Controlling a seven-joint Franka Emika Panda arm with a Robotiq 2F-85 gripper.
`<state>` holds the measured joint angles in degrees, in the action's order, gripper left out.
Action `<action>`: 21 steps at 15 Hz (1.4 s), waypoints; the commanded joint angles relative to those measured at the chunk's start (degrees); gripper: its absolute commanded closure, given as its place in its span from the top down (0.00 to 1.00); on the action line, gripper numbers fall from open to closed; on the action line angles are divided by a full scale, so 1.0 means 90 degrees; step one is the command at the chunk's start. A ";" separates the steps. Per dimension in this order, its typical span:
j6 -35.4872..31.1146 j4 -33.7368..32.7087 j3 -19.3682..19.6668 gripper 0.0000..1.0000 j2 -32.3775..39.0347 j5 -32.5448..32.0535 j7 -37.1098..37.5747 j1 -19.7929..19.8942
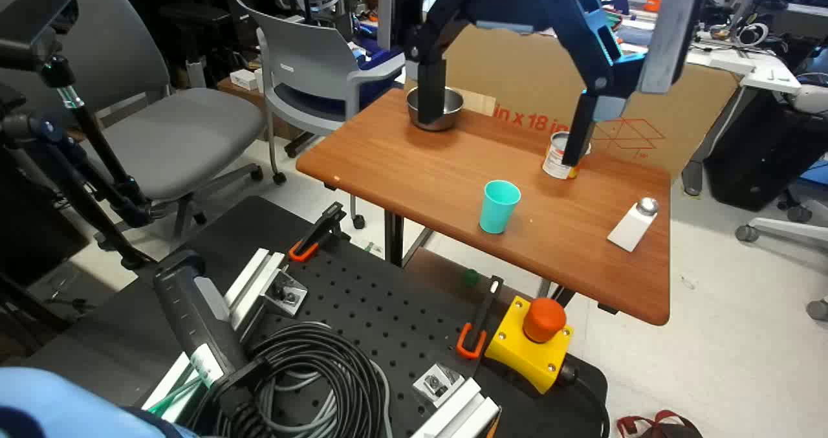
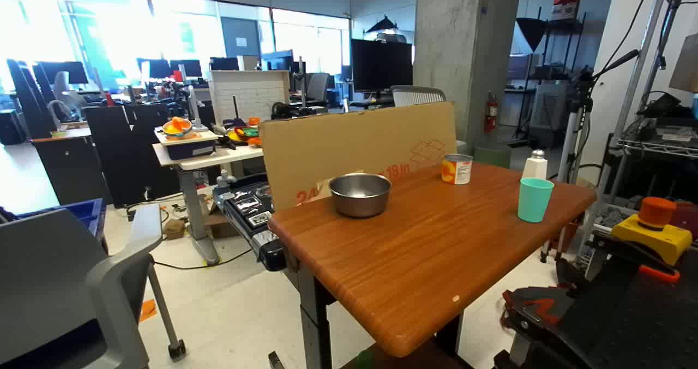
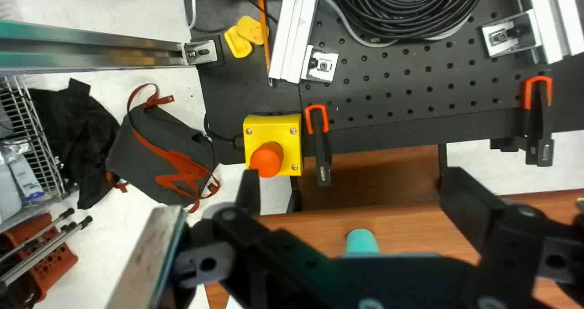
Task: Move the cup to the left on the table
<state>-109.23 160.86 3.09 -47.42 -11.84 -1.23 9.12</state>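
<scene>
The teal cup (image 1: 499, 206) stands upright on the reddish-brown table (image 1: 388, 160), near the long edge facing the black perforated board. It also shows on the table (image 2: 425, 249) in an exterior view as the teal cup (image 2: 534, 200). My gripper (image 1: 504, 118) is wide open and empty, high above the table and apart from the cup. In the wrist view, the cup (image 3: 361, 243) shows between the fingers of the open gripper (image 3: 353, 190); its upper part is hidden by the gripper body. The gripper is not visible in one of the exterior views.
A metal bowl (image 2: 360, 197), a labelled can (image 2: 457, 170) and a white shaker with a metal top (image 1: 634, 226) stand on the table. A cardboard sheet (image 1: 647, 114) stands along the far edge. A yellow emergency-stop box (image 1: 533, 341) sits on the black perforated board (image 1: 362, 302).
</scene>
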 commanded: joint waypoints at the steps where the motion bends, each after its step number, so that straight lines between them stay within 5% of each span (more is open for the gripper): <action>1: 0.0022 0.0025 0.0049 1.00 0.0005 -0.0034 0.0036 -0.0057; 13: -0.0130 -0.0242 0.0043 1.00 0.0608 0.0158 0.0254 -0.0111; 21: -0.1869 -0.0773 0.0098 1.00 0.2432 0.0787 0.0509 -0.0160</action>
<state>-120.32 156.34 3.36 -32.13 -6.46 1.62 8.42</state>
